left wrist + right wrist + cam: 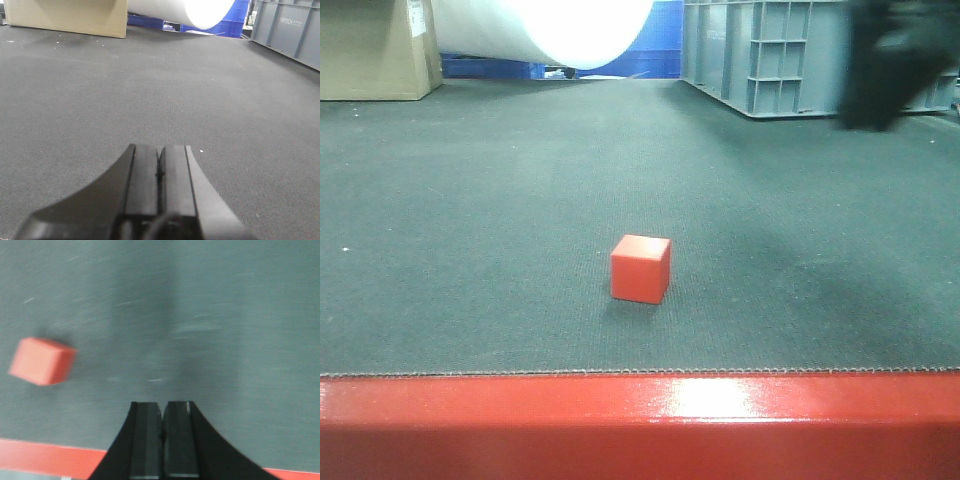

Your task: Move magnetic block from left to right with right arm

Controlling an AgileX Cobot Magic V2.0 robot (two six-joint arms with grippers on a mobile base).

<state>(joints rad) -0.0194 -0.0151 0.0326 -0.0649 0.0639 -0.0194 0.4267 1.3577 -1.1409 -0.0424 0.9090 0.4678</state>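
Observation:
The magnetic block (641,268) is a small red cube resting alone on the dark mat, near the front edge and about mid-width. In the right wrist view the magnetic block (43,361) lies left of and beyond my right gripper (163,405), which is shut with nothing in it. A dark blurred shape at the top right of the front view is my right arm (892,60), raised above the mat. My left gripper (160,147) is shut and empty over bare mat; the block does not show in its view.
A red border (640,425) runs along the mat's near edge. At the back stand a cardboard box (375,45), a large white roll (560,28) and a grey plastic crate (770,55).

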